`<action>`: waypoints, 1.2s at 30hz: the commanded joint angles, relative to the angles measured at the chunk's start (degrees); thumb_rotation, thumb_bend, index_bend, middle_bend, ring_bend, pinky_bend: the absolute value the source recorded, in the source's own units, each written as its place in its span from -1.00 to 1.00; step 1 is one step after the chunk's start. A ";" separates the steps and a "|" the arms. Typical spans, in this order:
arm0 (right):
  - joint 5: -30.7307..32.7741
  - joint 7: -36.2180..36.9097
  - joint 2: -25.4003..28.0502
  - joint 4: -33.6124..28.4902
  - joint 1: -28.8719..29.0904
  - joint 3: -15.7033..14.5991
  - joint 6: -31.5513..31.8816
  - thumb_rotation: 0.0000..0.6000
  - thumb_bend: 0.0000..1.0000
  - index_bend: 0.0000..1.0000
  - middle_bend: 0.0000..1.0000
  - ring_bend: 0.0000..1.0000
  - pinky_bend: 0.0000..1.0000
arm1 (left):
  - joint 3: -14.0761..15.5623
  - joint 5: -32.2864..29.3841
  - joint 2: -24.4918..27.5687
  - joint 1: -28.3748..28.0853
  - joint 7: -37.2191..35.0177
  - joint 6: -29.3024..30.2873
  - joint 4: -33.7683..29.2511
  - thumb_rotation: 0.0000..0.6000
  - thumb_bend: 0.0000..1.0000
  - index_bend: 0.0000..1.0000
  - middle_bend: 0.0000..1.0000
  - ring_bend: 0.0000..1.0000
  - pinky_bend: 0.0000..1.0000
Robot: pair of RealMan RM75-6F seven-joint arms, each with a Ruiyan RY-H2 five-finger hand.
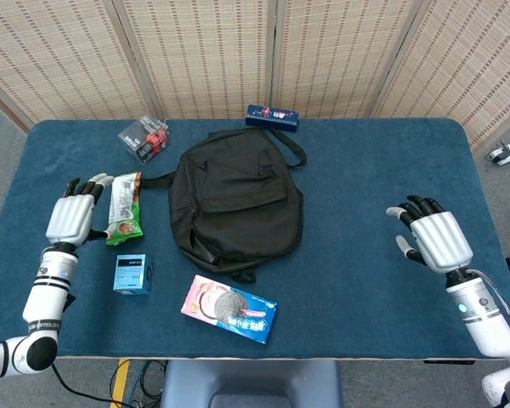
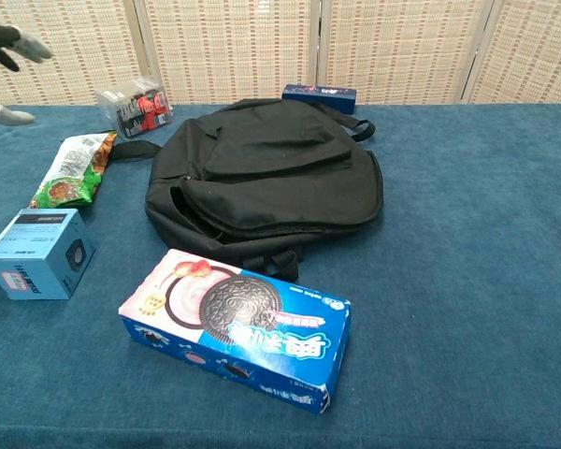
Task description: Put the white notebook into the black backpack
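1. I see the black backpack [image 1: 236, 200] lying flat in the middle of the blue table [image 1: 365, 161], its flap down over the opening, so the inside is hidden.
2. The white notebook does not show in either view; I cannot tell where it lies.
3. My left hand [image 1: 74, 219] hovers over the left part of the table, fingers apart and holding nothing. It sits just beside the green snack packet [image 1: 124, 207], with no clear contact.
4. In the chest view only dark fingers with pale tips [image 2: 2, 36] of that hand show at the top left corner.
5. My right hand [image 1: 433, 239] hangs over the right part of the table, well apart from the backpack, fingers spread and holding nothing.
6. A pink and blue cookie box [image 2: 237, 327] lies near the front edge, just in front of the backpack.
7. A small light blue box [image 2: 37, 253] stands to the left of the cookie box, near the snack packet.
8. A clear packet with red and black contents [image 1: 144, 137] rests near the far left of the table.
9. A dark blue carton [image 1: 272, 116] lies at the far edge, behind the backpack's strap.
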 commanded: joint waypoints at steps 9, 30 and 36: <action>-1.93 2.61 0.44 0.91 -7.69 -2.32 6.63 1.00 -0.30 -0.40 -0.34 -0.63 -0.54 | 6.77 11.89 3.92 14.21 -2.72 13.24 -4.64 1.00 -0.44 -0.65 -0.80 -0.69 -0.97; -1.43 2.09 0.40 -1.29 -16.32 -2.77 11.51 1.00 -0.29 -0.40 -0.34 -0.63 -0.54 | 10.55 22.16 3.69 29.62 1.69 25.84 -9.20 1.00 -0.44 -0.62 -0.80 -0.70 -1.00; -2.53 2.31 0.59 -1.44 -17.00 -2.46 11.72 1.00 -0.29 -0.40 -0.34 -0.63 -0.53 | 10.56 25.41 3.02 31.51 1.88 26.40 -9.37 1.00 -0.44 -0.61 -0.80 -0.70 -1.00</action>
